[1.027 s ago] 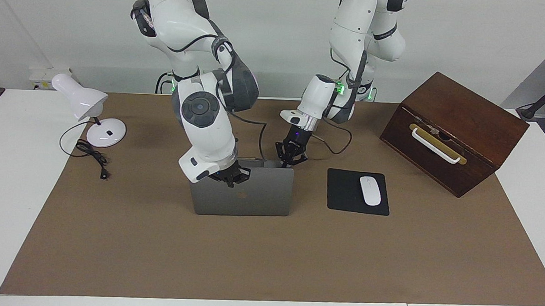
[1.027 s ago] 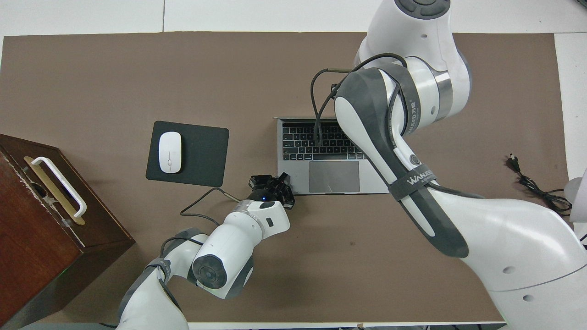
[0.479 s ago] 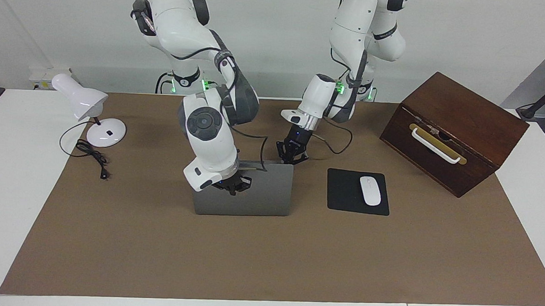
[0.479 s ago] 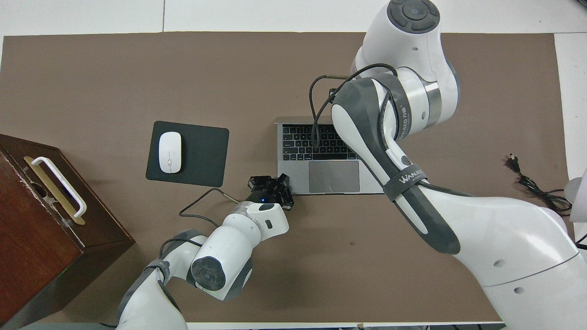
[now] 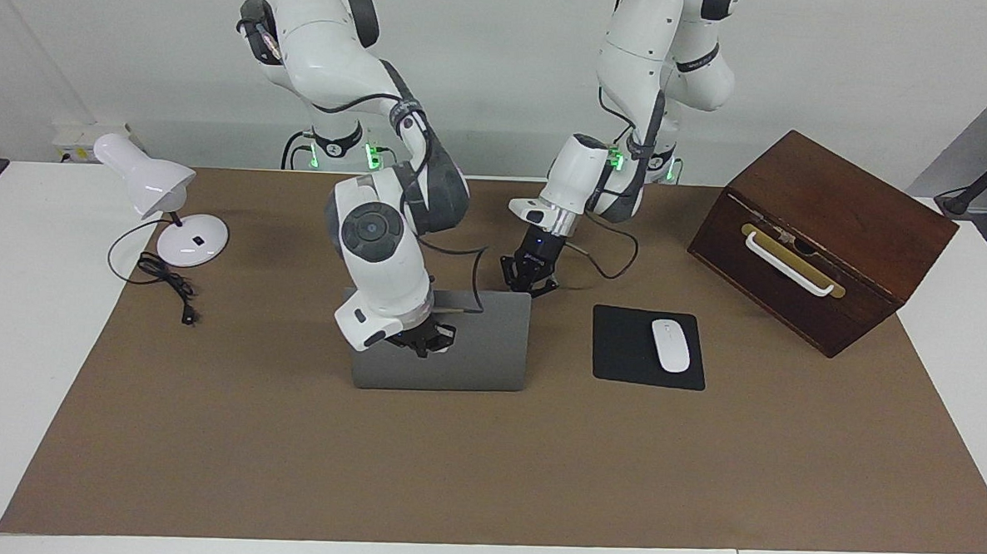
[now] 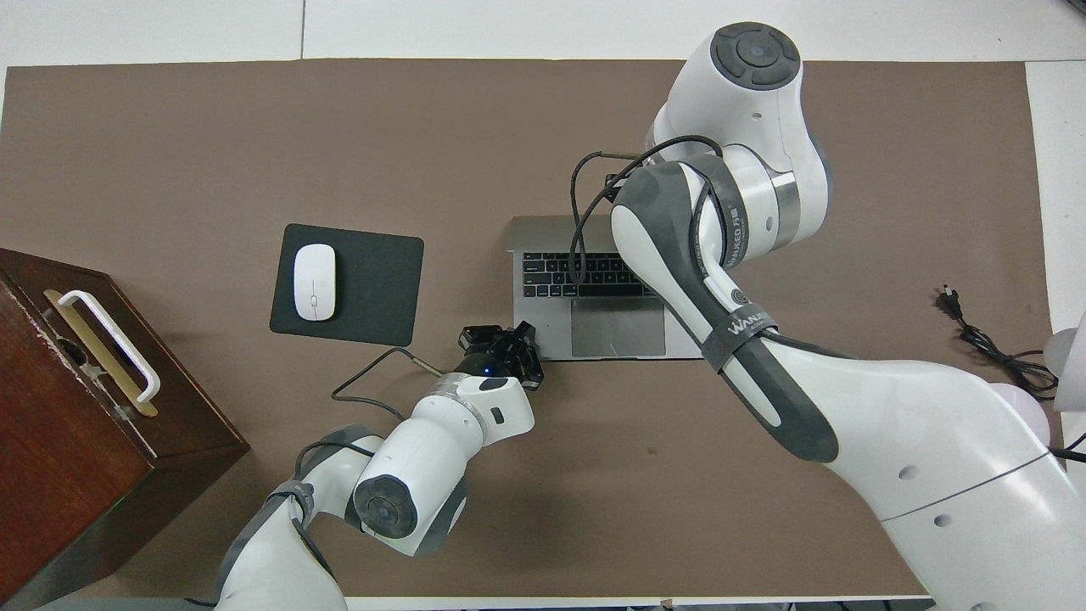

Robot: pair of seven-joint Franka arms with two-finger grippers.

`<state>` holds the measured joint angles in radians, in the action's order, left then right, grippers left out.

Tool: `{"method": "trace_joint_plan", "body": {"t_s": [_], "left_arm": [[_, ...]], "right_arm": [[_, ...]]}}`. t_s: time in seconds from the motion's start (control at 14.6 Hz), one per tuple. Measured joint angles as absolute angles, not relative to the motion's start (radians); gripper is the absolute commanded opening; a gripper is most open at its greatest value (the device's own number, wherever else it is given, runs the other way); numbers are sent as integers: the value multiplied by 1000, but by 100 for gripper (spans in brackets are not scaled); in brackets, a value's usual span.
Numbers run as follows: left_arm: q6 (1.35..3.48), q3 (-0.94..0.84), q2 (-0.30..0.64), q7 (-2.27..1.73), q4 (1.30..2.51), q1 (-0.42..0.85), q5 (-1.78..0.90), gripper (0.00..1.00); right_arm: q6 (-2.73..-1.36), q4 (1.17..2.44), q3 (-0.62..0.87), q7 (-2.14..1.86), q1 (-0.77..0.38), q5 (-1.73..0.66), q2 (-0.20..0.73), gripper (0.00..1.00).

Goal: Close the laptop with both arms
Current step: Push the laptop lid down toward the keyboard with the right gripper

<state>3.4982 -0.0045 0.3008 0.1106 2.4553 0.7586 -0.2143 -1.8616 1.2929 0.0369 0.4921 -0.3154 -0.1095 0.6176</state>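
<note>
The laptop (image 5: pixel 457 350) sat at the centre of the facing frame, on the brown mat (image 5: pixel 485 468) that covered the bench (image 5: pixel 34 307), its lid tilted a little toward the keyboard but not shut. In the overhead frame part of the keyboard and the whole trackpad (image 6: pixel 618 327) still showed under the lid's edge, so by my reading the closing was short of halfway, with most of the lid's swing left to do.

The right hand (image 5: pixel 426 339), fingertips closed and gripping nothing, pressed on the back of the lid near the middle of the facing frame. The left hand (image 5: pixel 528 280), also closed and empty, was just above the lid's upper right corner in that frame; in the overhead frame it (image 6: pixel 507 344) lay at the lower left corner of the laptop's base. Whether it touched the base I could not tell.

On writing: the strap (image 6: pixel 745 326) on the right arm's forearm read "WANJEE" in the overhead frame, and a second band higher on that arm carried lettering too slanted to read. The lid's logo was hidden by the right hand.

Right of the laptop in the facing frame lay a black mouse pad (image 5: pixel 624 349) with a white mouse (image 5: pixel 670 345), then a wooden box (image 5: pixel 838 217); a white lamp (image 5: pixel 152 187) stood at the left.
</note>
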Motion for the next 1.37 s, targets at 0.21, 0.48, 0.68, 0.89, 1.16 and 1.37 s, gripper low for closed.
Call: {"method": "trace_joint_plan", "body": {"t_s": [0.21, 0.48, 0.68, 0.89, 1.16, 1.37], "left_arm": [[3498, -4, 301, 113, 2455, 759, -214, 0], [3498, -4, 301, 113, 2455, 759, -214, 0], [3498, -4, 301, 114, 2455, 759, -214, 0], [3498, -4, 301, 114, 2455, 759, -214, 0], [3498, -4, 301, 114, 2455, 759, -214, 0], [3498, -4, 301, 114, 2455, 759, -214, 0]], "right_arm": [[-1862, 1305, 37, 489, -308, -118, 618, 0], [-1862, 1312, 37, 487, -305, -118, 625, 0], [-1867, 1314, 37, 481, -302, -118, 636, 0], [-1868, 1315, 37, 475, -301, -118, 645, 0], [-1837, 1330, 38, 469, -300, -119, 655, 0], [-1809, 1348, 39, 468, -300, -119, 655, 0]]}}
